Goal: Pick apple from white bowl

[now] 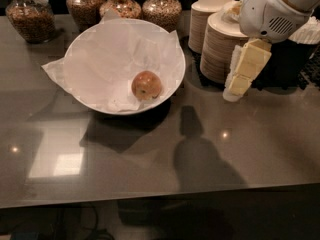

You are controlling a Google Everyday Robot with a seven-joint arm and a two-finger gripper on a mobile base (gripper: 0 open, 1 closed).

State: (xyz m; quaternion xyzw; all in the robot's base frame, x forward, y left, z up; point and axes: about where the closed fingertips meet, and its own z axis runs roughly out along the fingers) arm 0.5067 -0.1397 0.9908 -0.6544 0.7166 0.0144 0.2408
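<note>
One apple [146, 85], white bowl [176, 82] — right-side gripper [233, 91]

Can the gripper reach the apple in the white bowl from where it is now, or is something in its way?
Probably yes. The gripper hangs to the right of the white bowl, by the stacked beige bowls; the apple lies uncovered, open from above.
</note>
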